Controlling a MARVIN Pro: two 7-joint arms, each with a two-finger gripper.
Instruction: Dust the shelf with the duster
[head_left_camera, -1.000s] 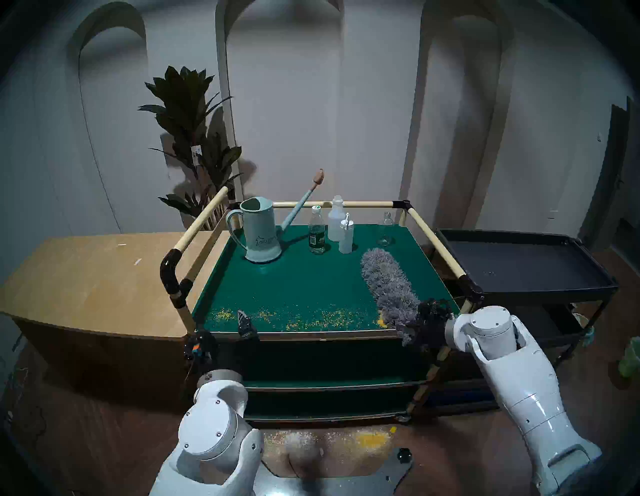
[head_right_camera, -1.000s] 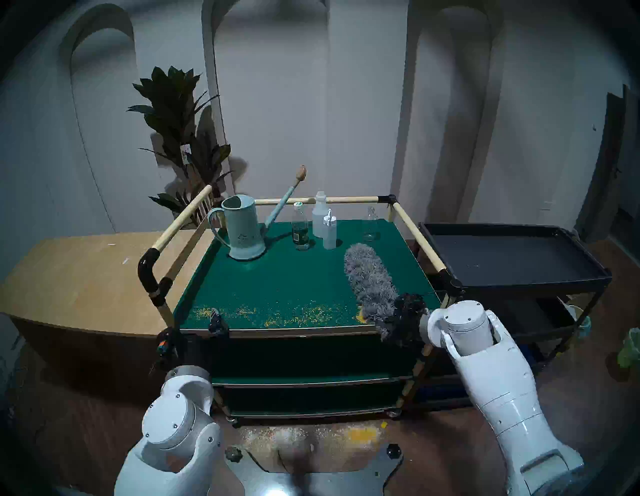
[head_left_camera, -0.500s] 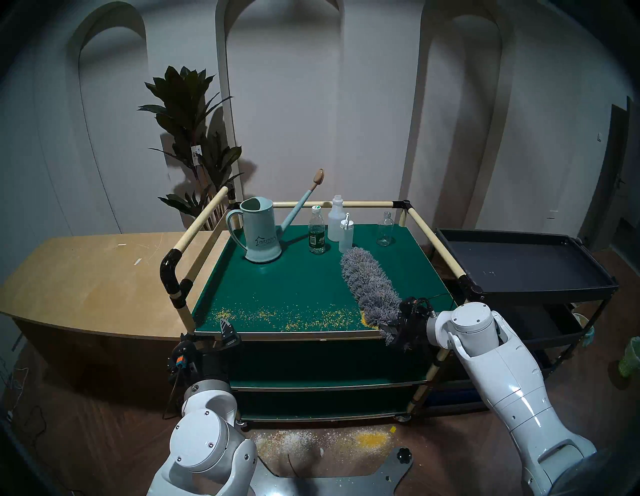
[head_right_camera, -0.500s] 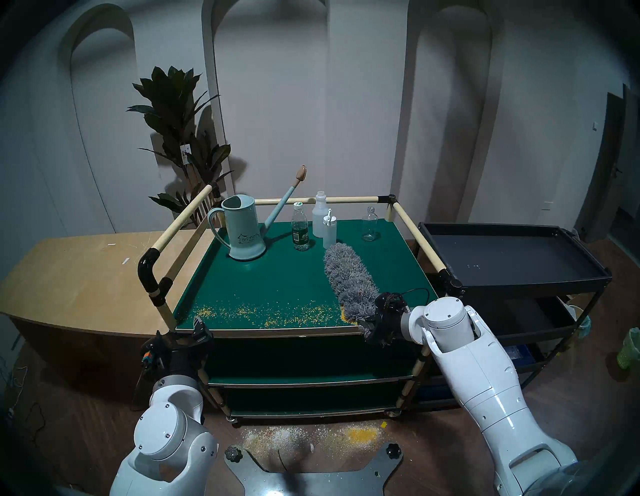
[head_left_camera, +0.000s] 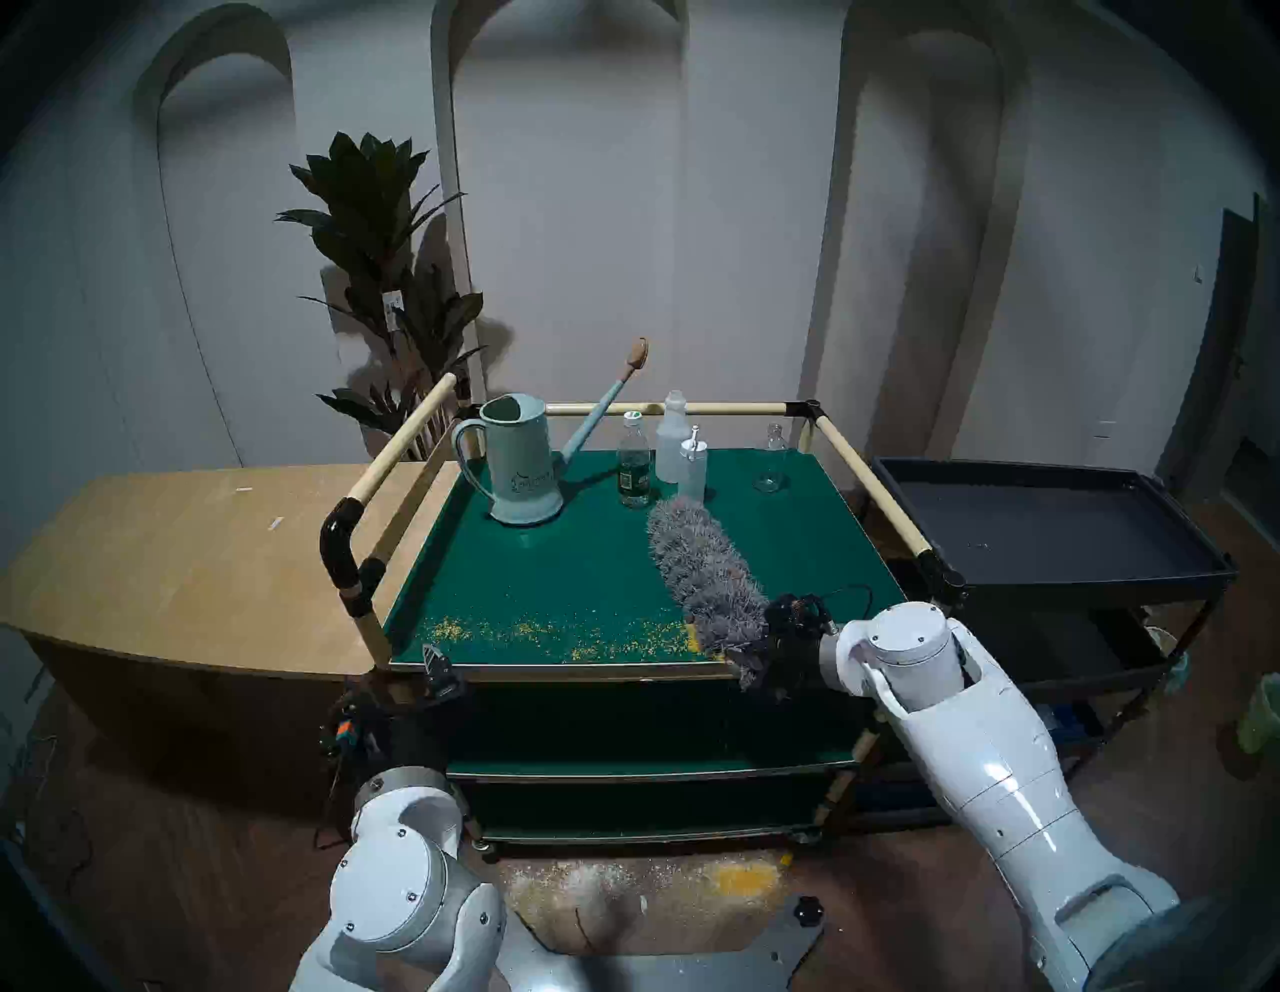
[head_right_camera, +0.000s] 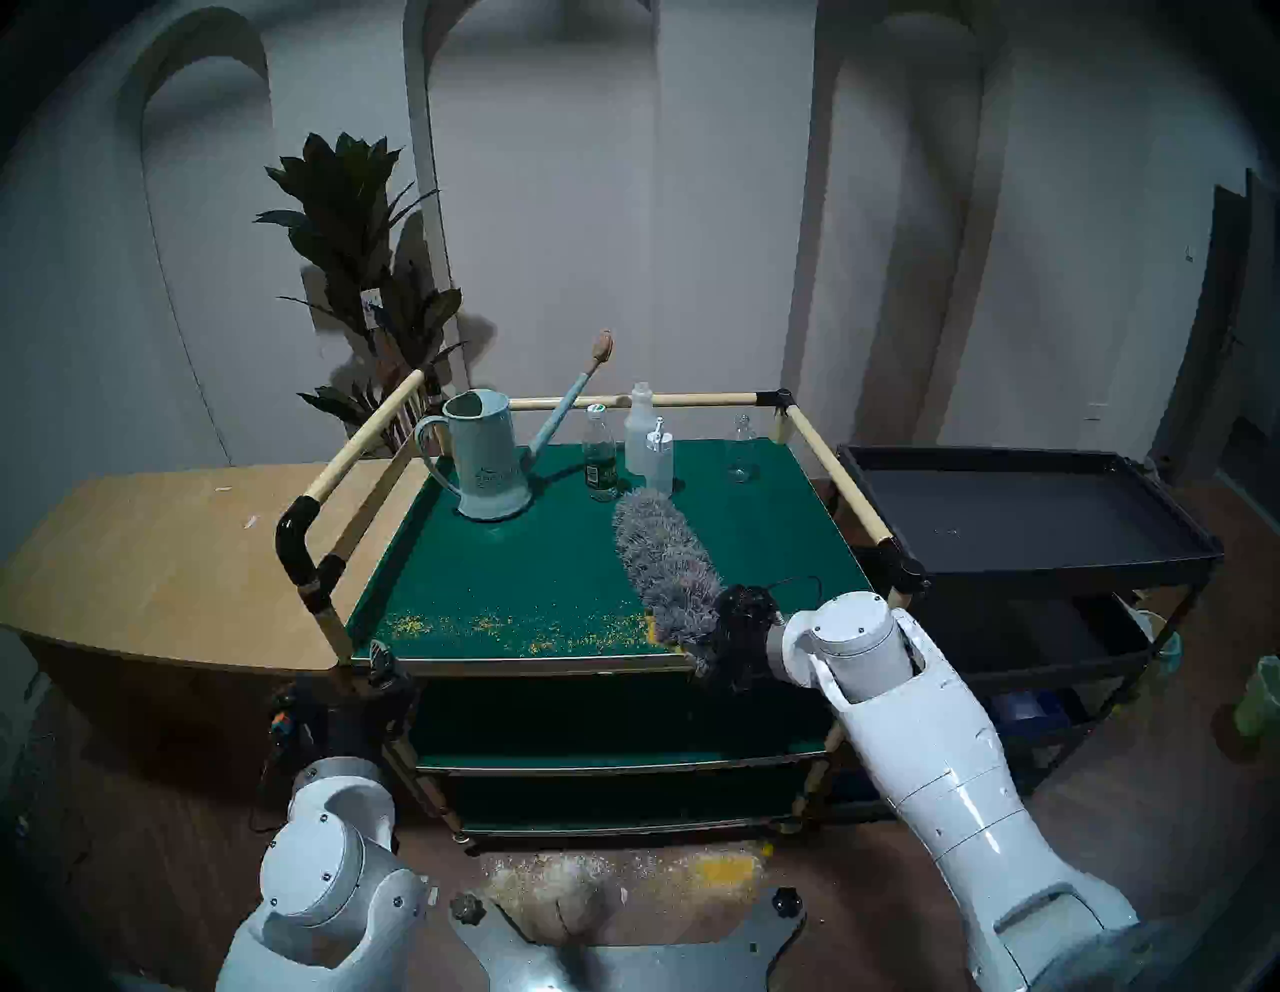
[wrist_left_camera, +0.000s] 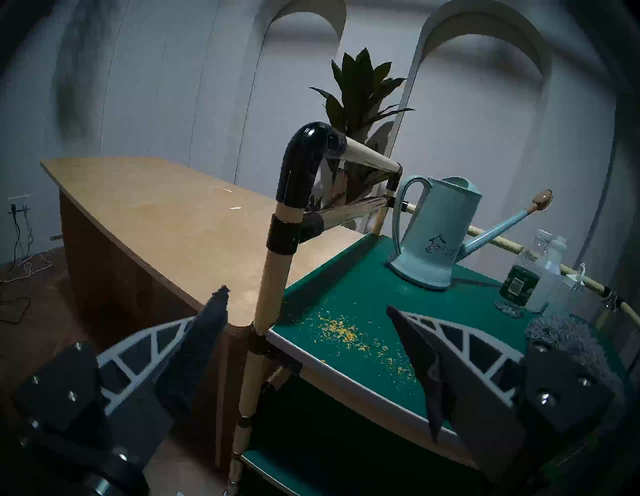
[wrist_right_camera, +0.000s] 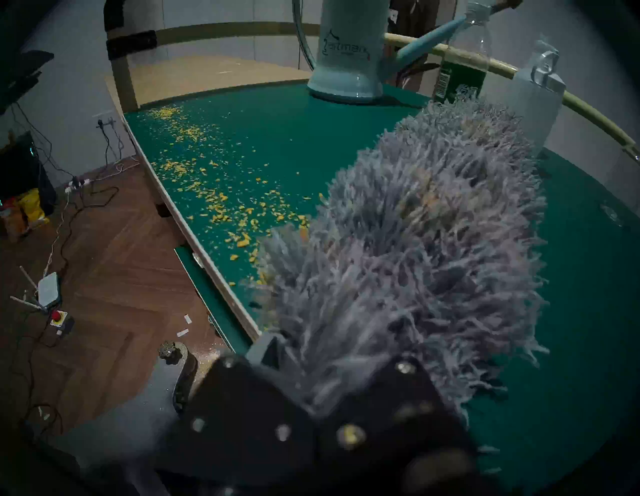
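The shelf (head_left_camera: 589, 575) is the dark-green top board of the railed cart. Yellow crumbs (head_left_camera: 554, 632) lie in a band along its front edge. The grey fluffy duster (head_left_camera: 706, 575) lies on the board, its tip close to the bottles and its near end at the front edge, right of centre. It fills the right wrist view (wrist_right_camera: 433, 225). My right gripper (head_left_camera: 776, 658) is shut on the duster's handle end, and the strands hide its fingers. My left gripper (head_left_camera: 436, 675) is open and empty at the front left corner, its fingers either side of the corner post (wrist_left_camera: 273, 277).
A pale blue watering can (head_left_camera: 523, 464), several bottles (head_left_camera: 634, 471) and a clear glass bottle (head_left_camera: 772, 461) stand along the back of the board. A black tray cart (head_left_camera: 1039, 526) stands on the right and a wooden tabletop (head_left_camera: 187, 554) on the left. Crumbs lie on the floor (head_left_camera: 623, 887).
My right gripper has swept the duster leftward along the board, pushing crumbs at the front edge. My left gripper has moved left, to the front left corner post.
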